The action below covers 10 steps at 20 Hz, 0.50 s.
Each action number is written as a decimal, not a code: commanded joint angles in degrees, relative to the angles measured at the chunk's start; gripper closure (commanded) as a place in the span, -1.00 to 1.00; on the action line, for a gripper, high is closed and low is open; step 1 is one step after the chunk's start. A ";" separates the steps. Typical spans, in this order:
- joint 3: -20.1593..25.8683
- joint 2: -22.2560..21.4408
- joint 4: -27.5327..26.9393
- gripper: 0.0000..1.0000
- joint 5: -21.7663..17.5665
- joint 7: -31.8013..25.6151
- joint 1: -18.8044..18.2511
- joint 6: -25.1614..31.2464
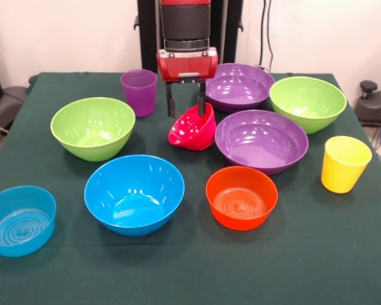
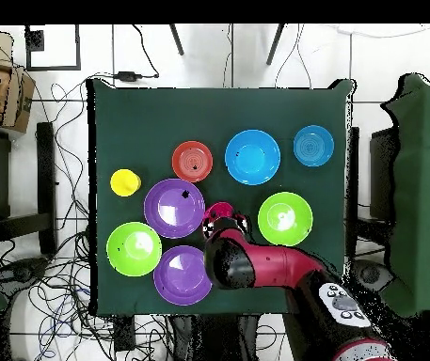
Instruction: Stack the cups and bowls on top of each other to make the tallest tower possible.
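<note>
Jaws closed on the far rim of the small red-pink bowl [image 1: 192,128], one dark finger [image 1: 171,101] outside and the other inside, the gripper [image 1: 186,107] holds it tilted with its mouth toward the camera across the table. Whether the bowl's base touches the cloth cannot be told. From above, only a sliver of that bowl [image 2: 220,215] shows past the red arm [image 2: 265,266], which hides the purple cup; the front view shows that cup [image 1: 140,91] upright just beside the gripper. All pieces are glossy round plastic on a dark green tablecloth [image 1: 190,267]. Nothing is stacked: two wide purple bowls [image 1: 261,140] [image 1: 240,86] lie to one side of the gripper, a lime green bowl [image 1: 308,103] beyond them, and a yellow cup [image 1: 345,163] near the table edge. Another lime green bowl [image 1: 93,127], a large blue bowl [image 1: 134,193], an orange bowl [image 1: 241,197] and a small translucent blue bowl [image 1: 20,220] sit apart nearer the camera
</note>
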 commanded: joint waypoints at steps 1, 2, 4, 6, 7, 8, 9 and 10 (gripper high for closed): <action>1.62 -0.20 2.41 -1.00 1.61 8.53 1.37 5.62; 1.58 -0.25 2.46 -1.00 1.64 8.56 1.43 5.60; 1.72 -0.52 2.31 -1.00 1.89 8.49 1.47 6.15; 1.90 -1.13 2.17 -1.00 2.42 8.45 1.67 7.08; 1.90 -1.01 1.78 -1.00 2.60 8.43 1.80 7.29; 1.89 -0.89 1.63 -1.00 2.63 8.40 1.83 7.30; 1.85 -0.49 1.39 -1.00 2.54 8.36 1.84 7.08; 1.88 -0.17 1.20 -1.00 2.45 8.26 1.74 6.92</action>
